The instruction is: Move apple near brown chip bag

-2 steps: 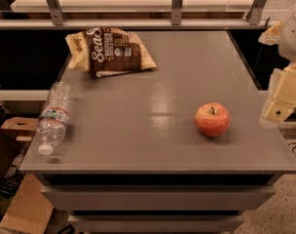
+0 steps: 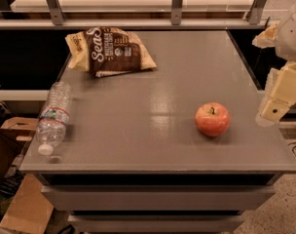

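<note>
The grey surface (image 2: 153,87) carries three objects. The apple (image 2: 212,119) sits stem-up in the near right part of the surface, close to the right edge. The brown chip bag (image 2: 111,50) lies flat at the far left, well apart from the apple. A clear water bottle (image 2: 53,117) lies on its side along the left edge.

The claw (image 2: 277,101) hangs off the right side of the surface, just beyond the edge and a little above the top. It holds nothing, and whether it is set wide or narrow cannot be told from this view.

The governing relation is that the apple lies directly left of the claw, near it, with nothing in between. Being round, the apple offers no preferred grasp axis. Once it is held, the carry would probably run diagonally, far and left, toward the bag. The bottle lies off that line.
</note>
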Controlling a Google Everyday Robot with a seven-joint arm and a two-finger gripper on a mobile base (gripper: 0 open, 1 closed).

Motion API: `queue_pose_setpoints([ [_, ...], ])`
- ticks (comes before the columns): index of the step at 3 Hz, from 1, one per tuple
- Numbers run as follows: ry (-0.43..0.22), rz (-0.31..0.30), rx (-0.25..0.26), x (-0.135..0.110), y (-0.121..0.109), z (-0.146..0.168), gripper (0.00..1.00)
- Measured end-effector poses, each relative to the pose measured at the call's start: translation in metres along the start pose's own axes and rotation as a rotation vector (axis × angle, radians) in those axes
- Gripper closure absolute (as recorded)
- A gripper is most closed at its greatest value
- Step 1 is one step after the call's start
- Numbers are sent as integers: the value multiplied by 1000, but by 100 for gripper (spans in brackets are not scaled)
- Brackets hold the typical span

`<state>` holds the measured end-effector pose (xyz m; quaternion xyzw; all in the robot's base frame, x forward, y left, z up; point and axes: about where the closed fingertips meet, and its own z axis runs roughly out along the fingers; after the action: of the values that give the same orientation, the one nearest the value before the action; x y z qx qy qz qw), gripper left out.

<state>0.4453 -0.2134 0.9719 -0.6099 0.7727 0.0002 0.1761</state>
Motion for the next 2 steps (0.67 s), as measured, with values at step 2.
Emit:
queue_pose_setpoints([
  [2,-217,-2,-145,-12,-4,45,0],
])
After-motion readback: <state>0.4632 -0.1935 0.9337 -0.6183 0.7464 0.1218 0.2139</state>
